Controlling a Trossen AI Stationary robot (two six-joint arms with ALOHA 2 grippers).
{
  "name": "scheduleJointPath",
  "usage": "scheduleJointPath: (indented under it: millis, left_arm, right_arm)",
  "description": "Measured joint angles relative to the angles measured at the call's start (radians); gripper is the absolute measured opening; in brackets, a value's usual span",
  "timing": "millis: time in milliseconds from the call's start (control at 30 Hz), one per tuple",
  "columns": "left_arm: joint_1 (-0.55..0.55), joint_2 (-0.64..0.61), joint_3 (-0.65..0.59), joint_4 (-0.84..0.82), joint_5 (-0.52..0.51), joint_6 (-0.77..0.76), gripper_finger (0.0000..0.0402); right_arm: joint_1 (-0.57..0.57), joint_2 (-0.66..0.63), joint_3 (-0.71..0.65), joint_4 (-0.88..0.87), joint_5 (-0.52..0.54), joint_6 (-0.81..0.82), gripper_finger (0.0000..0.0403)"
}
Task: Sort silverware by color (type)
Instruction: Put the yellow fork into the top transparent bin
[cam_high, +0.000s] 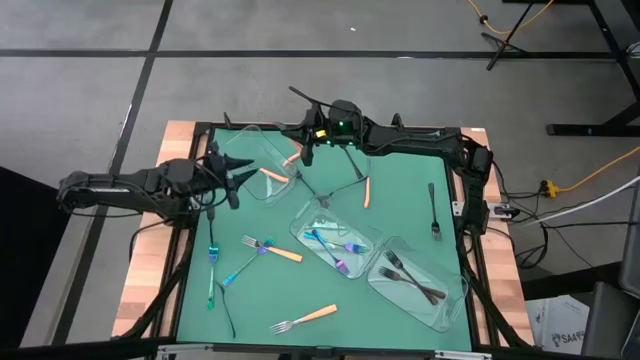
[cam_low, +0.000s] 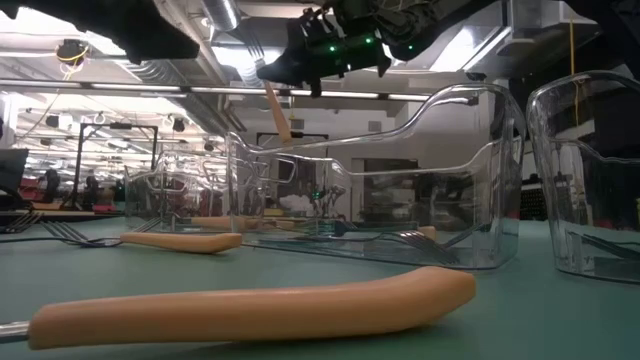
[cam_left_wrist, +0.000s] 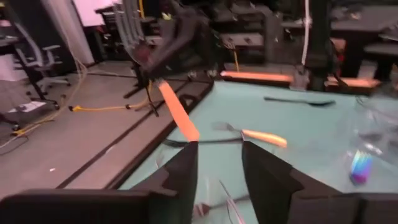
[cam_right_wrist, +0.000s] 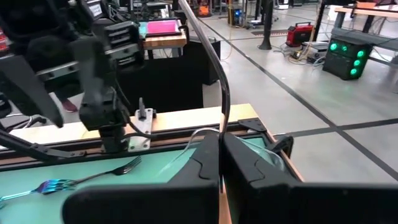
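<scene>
Showing no legible writing: orange-handled fork

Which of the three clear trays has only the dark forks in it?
The tray nearest the table's front right corner: two dark forks lie in it. The middle tray holds iridescent blue-purple pieces, and the far tray holds an orange-handled piece.

1. A green surface is carrying three clear trays, lying diagonally from its far left toward its near right corner.
2. An orange-handled fork is lying near the front edge.
3. A dark fork is lying by the right edge.
4. Iridescent utensils are lying near the left edge.
</scene>
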Motion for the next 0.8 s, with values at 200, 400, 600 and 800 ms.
scheduleJointPath:
  millis: [200,400,600,800]
  left_arm:
    - [0.064,0.088,0.000,0.125,0.000,0.000,0.0153]
    - [0.119,0.211,0.000,0.229,0.021,0.000,0.0152]
    - [0.151,0.306,0.000,0.322,0.119,0.000,0.0151]
    - [0.157,0.345,0.000,0.371,0.172,0.028,0.0151]
  right_arm:
    - [0.028,0.000,0.000,0.014,-0.019,-0.001,0.0000]
    - [0.054,0.000,0.000,0.022,-0.028,-0.002,0.0000]
    - [0.074,0.000,0.000,0.023,-0.071,-0.003,0.0000]
    - [0.080,0.000,0.000,0.023,-0.098,-0.003,0.0000]
